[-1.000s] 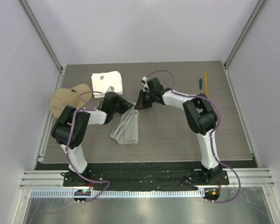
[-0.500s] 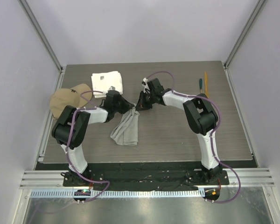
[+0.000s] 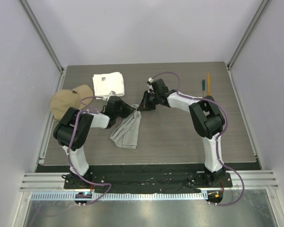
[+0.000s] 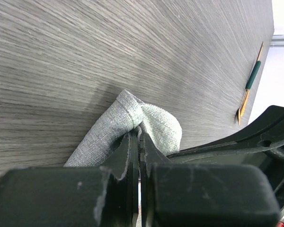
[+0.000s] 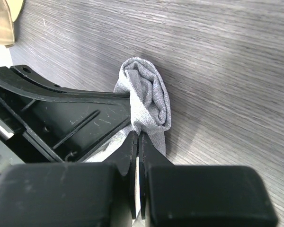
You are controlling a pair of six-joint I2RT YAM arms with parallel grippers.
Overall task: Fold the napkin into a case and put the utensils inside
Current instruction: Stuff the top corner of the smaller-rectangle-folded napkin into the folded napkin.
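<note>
The light-grey napkin (image 3: 125, 131) trails from a bunched top end down toward the near side of the table, crumpled and narrow. My left gripper (image 3: 132, 111) is shut on that bunched end (image 4: 149, 119) from the left. Shut on the same bunch (image 5: 149, 97), my right gripper (image 3: 141, 107) comes in from the right, its tips almost touching the left one's. Two utensils lie side by side at the far right: a teal-handled one (image 3: 203, 86) and an orange-yellow stick (image 3: 208, 82); the left wrist view also catches the teal-handled one (image 4: 252, 75).
A thick white square towel (image 3: 108, 84) lies at the far left of the table. A tan cap (image 3: 67, 100) sits at the left edge beside the left arm. The wooden tabletop (image 3: 180, 137) ends at metal rails on both sides.
Both grippers stay shut on the napkin's top end and have drifted slightly. The hanging lower part of the cloth has swung a little to the left.
</note>
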